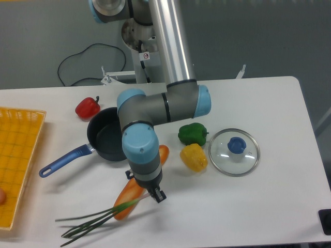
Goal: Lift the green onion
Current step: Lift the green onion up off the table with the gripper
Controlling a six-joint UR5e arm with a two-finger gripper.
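Observation:
The green onion [110, 212] is a thin stalk whose dark leaves splay toward the lower left, near the table's front edge. Its pale end runs up under my gripper [153, 195], which points down from the arm's blue-capped wrist [140, 152] and is shut on that end. The stalk slopes down to the left across an orange baguette [130, 197]. The wrist hides the fingers' upper part, and I cannot tell whether the leaf tips touch the table.
A dark pan with a blue handle [105, 142] sits left of the arm, a red pepper [87, 107] behind it. A green pepper [193, 134], a yellow pepper [193, 157] and a glass lid [234, 152] lie to the right. A yellow basket [18, 155] is at the far left.

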